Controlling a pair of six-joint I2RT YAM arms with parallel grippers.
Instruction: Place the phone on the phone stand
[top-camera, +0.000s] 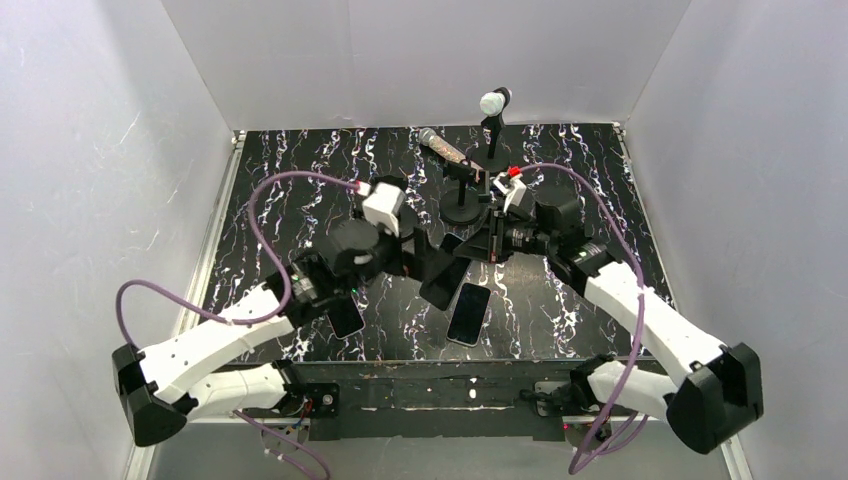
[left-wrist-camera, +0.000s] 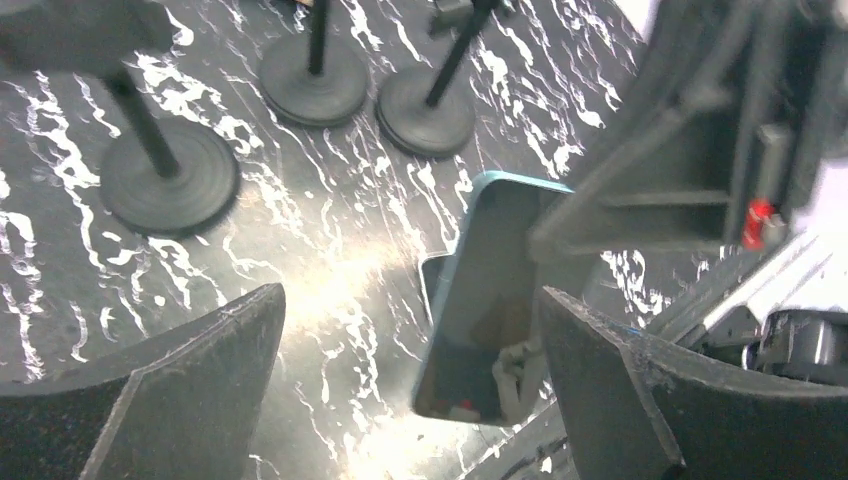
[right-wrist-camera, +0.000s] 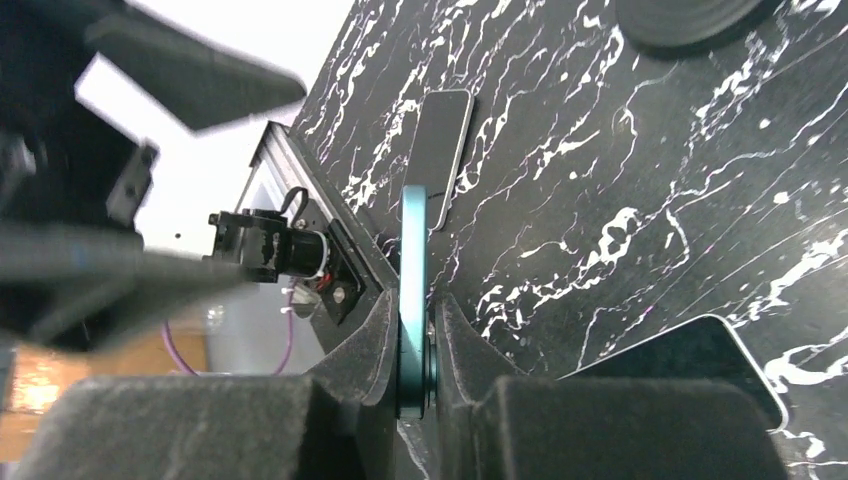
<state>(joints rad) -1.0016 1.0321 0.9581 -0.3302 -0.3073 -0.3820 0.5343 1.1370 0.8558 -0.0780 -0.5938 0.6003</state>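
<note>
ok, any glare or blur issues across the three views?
Left wrist: bright glare on the tabletop beside the held phone; right arm out of focus upper right. Right wrist: left arm blurred, white background blown out, phone edge in the right end effector sharp. Top external: evenly lit, sharp.

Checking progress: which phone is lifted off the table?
The teal-edged phone, clamped edge-on in the right gripper; the far phone and near phone lie flat on the table.
</note>
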